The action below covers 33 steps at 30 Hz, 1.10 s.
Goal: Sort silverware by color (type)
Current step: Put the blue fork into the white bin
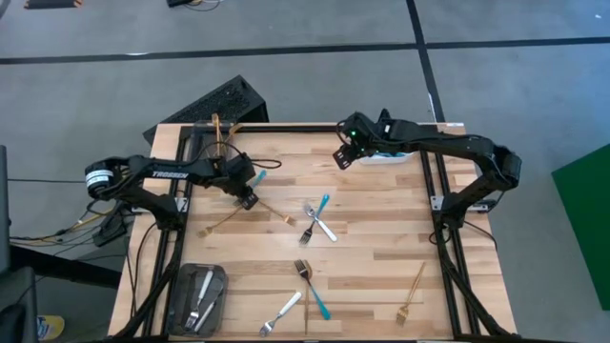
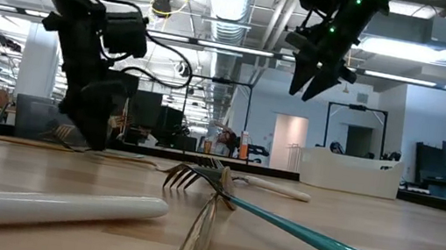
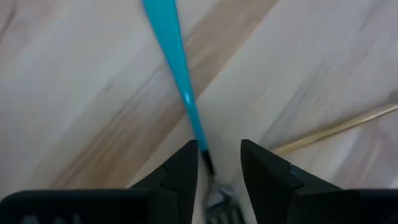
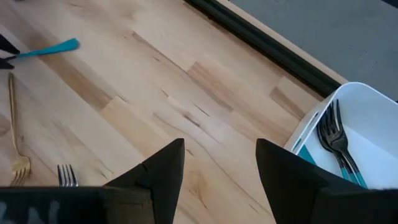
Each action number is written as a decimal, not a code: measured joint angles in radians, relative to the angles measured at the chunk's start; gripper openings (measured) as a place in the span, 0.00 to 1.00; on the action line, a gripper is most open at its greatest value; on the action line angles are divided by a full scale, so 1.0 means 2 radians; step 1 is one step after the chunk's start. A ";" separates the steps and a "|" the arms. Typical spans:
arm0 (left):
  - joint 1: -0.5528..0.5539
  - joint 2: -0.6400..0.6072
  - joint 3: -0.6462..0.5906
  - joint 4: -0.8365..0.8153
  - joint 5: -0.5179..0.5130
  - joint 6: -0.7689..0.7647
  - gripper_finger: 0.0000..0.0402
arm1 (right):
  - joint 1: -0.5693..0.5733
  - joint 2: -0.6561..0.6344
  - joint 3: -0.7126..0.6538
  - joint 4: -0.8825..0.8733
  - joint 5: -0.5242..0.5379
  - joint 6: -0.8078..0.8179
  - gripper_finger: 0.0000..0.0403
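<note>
My left gripper is down at the table's left part, open. Its fingers stand on either side of a blue-handled fork that lies flat on the wood, its handle pointing away. My right gripper hangs open and holds nothing, above the far middle of the table, beside the white bin. Blue-handled forks lie in that bin. Gold forks, silver ones and more blue-handled ones lie scattered on the wood. My left gripper comes from above, slanting down, its fingers across the blue-handled fork at the neck where handle meets metal head. One finger stands right beside the neck. Whether it touches, I cannot tell. The fork lies flat on the table.
A dark tray at the near left holds silver utensils. Another dark tray at the far left holds gold ones. A blue and a silver fork lie crossed mid-table. A gold fork lies just beside my left gripper.
</note>
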<state>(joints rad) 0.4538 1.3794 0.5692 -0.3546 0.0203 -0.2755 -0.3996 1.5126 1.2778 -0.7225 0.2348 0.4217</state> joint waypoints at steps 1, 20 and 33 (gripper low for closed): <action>0.000 0.002 -0.005 0.012 0.004 0.001 0.26 | 0.000 0.000 0.000 0.000 0.000 0.000 0.55; -0.002 0.013 0.064 0.029 0.025 0.010 0.01 | 0.000 0.000 0.000 0.047 -0.102 0.071 0.55; -0.014 0.013 0.233 0.106 0.023 0.108 0.00 | 0.028 0.000 0.000 0.222 -0.158 0.171 0.56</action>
<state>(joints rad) 0.4267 1.4048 1.0351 -0.1421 0.0668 -0.0601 -0.3445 1.5125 1.2778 -0.2792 -0.0804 0.7628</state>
